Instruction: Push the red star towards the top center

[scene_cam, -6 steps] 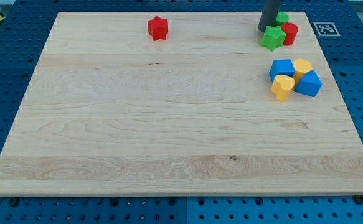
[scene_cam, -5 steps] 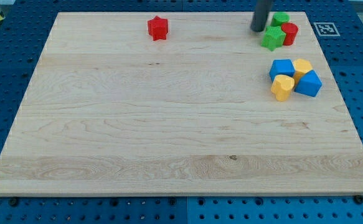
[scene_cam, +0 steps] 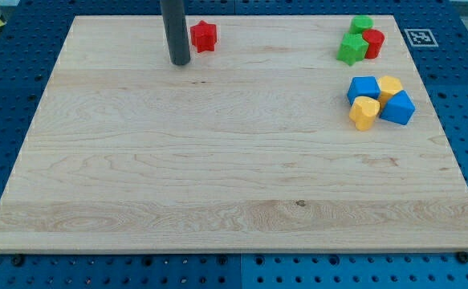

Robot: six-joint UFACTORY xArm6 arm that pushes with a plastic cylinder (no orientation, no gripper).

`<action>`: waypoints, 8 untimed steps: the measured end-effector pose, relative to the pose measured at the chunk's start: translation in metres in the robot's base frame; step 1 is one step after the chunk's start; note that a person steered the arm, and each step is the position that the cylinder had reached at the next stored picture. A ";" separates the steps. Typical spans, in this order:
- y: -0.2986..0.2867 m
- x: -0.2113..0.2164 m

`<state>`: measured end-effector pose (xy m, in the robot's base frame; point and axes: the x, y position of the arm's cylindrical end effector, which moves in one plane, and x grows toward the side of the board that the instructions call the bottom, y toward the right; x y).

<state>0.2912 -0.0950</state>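
Note:
The red star lies near the view's top edge of the wooden board, left of centre. My tip rests on the board just to the view's left of the star and slightly below it, with a small gap between them. The dark rod rises from the tip out of the view's top.
At the view's top right sit a green star, a green block and a red block. Below them lie two blue blocks, a yellow block and a yellow heart.
My tip has swept from beside the green and red blocks at the view's top right to the view's left, past the red star. No block has moved.

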 end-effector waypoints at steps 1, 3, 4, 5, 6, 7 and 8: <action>0.037 -0.037; 0.189 -0.037; 0.155 -0.022; 0.086 -0.004; 0.010 -0.029; 0.004 -0.083; 0.057 -0.089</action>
<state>0.2019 -0.0379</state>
